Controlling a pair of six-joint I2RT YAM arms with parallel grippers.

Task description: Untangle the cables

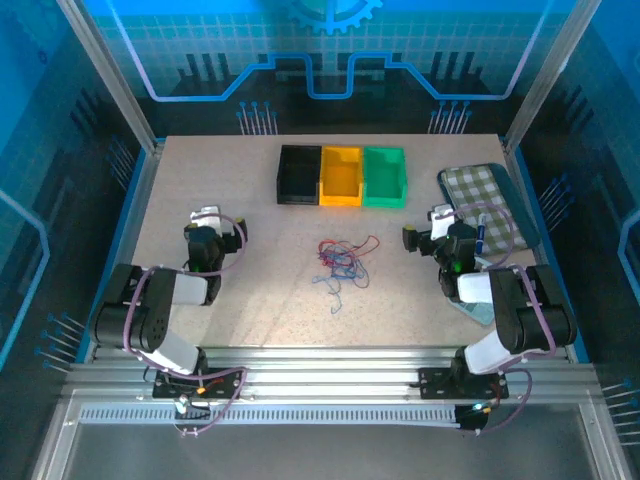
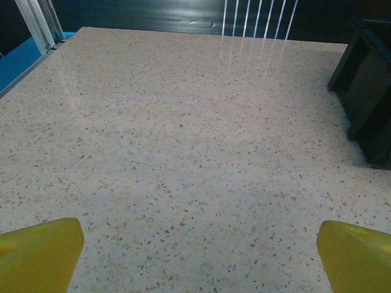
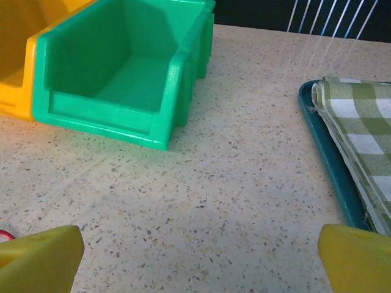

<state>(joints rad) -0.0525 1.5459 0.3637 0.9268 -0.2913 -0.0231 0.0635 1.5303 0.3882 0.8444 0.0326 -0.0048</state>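
Observation:
The cables lie in one loose tangle of thin red, blue-purple and dark wires at the middle of the table. My left gripper rests well to the left of them, and my right gripper to their right. Both are apart from the tangle. In the left wrist view, the left gripper is open, its yellow fingertips wide apart over bare table. In the right wrist view, the right gripper is also open and holds nothing. A sliver of red cable shows at the left edge.
Three bins stand in a row behind the tangle: black, yellow and green. A checked cloth lies on a teal tray at the right. The green bin is ahead-left of my right gripper, and the black bin far right of my left.

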